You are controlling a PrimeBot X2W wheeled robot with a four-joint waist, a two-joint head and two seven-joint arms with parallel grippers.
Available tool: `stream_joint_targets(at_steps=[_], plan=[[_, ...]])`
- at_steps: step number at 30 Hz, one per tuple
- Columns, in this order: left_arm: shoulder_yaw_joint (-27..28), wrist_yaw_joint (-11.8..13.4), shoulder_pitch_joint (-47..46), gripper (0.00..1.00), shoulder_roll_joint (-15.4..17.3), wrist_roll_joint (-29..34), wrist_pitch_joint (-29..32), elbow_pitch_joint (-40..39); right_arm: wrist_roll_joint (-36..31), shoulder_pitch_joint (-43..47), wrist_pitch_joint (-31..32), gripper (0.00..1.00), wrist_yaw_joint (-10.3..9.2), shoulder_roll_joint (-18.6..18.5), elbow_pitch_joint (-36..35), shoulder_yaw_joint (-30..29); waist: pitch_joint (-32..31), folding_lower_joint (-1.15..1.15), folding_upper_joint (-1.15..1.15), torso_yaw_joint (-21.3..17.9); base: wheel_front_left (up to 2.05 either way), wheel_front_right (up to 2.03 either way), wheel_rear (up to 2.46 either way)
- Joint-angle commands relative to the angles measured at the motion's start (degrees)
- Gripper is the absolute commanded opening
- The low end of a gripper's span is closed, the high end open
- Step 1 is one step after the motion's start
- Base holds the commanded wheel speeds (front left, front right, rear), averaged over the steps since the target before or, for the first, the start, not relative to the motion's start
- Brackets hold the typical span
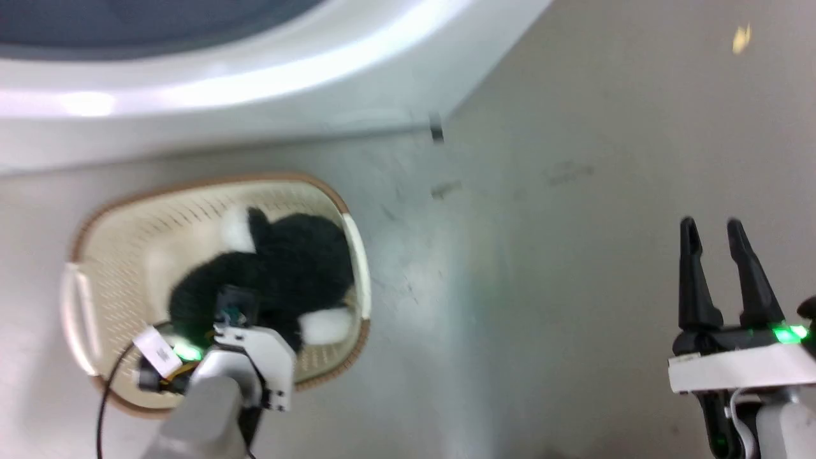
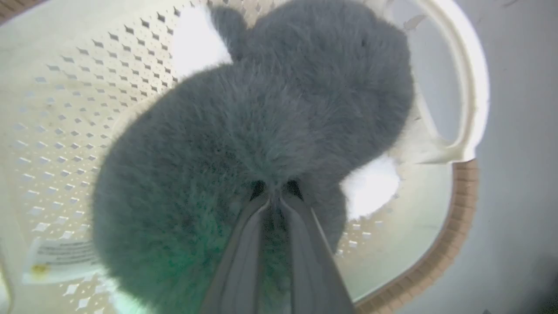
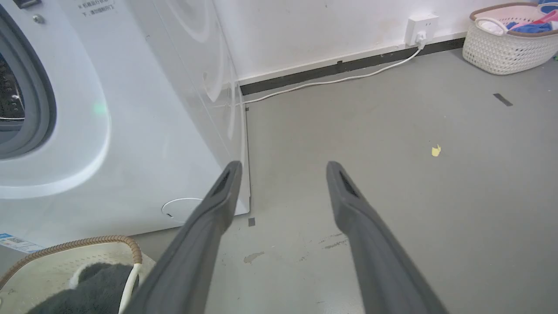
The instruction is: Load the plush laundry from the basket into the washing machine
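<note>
Left end effector (image 2: 275, 192) is down inside the basket, its two fingers pressed almost together with their tips sunk into the fur, pinching a fold of the plush laundry (image 2: 270, 109) near the middle of the bundle. I read the bundle as light, soft and springy: it should lift easily, but the pile is loose and could slide out of a shallow nip. I judge a bite deep into the thick black body safer than one on either white patch (image 1: 325, 325) at the edge, where there is less bulk to hold.

It lies in the basket (image 1: 121, 248), filling roughly half of it and leaning toward the side with the white handle (image 2: 471, 87). The plush's own white tag shows over the bare basket floor beside it. From the head camera the basket stands on the grey floor (image 1: 574, 255) just in front of the washing machine (image 1: 255, 83).

Right end effector (image 1: 711, 224) hangs well apart over bare floor, fingers spread and holding nothing.
</note>
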Motion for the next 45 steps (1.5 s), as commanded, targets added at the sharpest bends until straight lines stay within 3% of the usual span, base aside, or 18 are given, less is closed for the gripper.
stream_joint_targets(at_steps=[1, 8, 12, 18, 20, 25, 32, 45], plan=[[0.51, -0.46, 1.49, 0.0, -0.64, -0.6, -0.62, -1.73, -0.59, 1.02, -0.26, 1.0, -0.05, -0.04, 0.2, -0.39, -7.64, 0.0, 0.0, 3.71, 0.0, 0.0, 0.0], [5.31, -0.6, 13.16, 0.0, -1.39, -1.22, -0.71, -17.88, -2.74, 5.5, -0.26, 1.0, -0.05, -0.04, 0.27, -2.33, -17.91, 0.0, 0.0, 7.51, 0.0, 0.0, 0.0], [6.49, -0.61, 17.85, 0.0, -0.92, 1.48, -0.72, -27.08, -3.81, 7.82, -0.26, 1.0, -0.05, -0.04, -0.35, -3.2, -20.66, 0.0, 0.0, 9.31, 0.0, 0.0, 0.0], [8.57, -1.8, 22.52, 0.0, -0.44, 5.24, -0.72, -42.24, -4.68, 9.89, -0.26, 1.0, -0.05, -0.04, -0.9, -3.39, -21.67, 0.0, 0.0, 10.5, 0.0, 0.0, 0.0], [10.68, -1.36, 23.26, 0.0, -0.43, 6.76, -0.73, -49.31, -4.51, 10.13, -0.26, 1.0, -0.05, -0.04, -0.96, -3.48, -20.99, 0.0, 0.0, 10.83, 0.0, 0.0, 0.0], [13.6, 0.06, 22.2, 0.0, 0.18, 9.32, -0.73, -58.18, -4.5, 9.41, -0.26, 1.0, -0.05, -0.04, -1.5, -2.34, -19.23, 0.0, 0.0, 9.61, 0.0, 0.0, 0.0], [14.72, -0.79, 9.42, 0.0, 3.31, 11.26, 2.91, -58.05, -4.28, 7.0, -0.26, 1.0, -0.05, -0.04, -1.46, -1.23, -13.08, 0.0, 0.0, 6.79, 0.0, 0.0, 0.0], [17.48, -1.21, -23.09, 0.0, 8.35, 12.76, 16.4, -45.27, 0.81, -0.19, -0.26, 1.0, -0.05, -0.04, -0.72, 0.66, 1.12, 0.0, 0.0, -0.4, 0.0, 0.0, 0.0]])
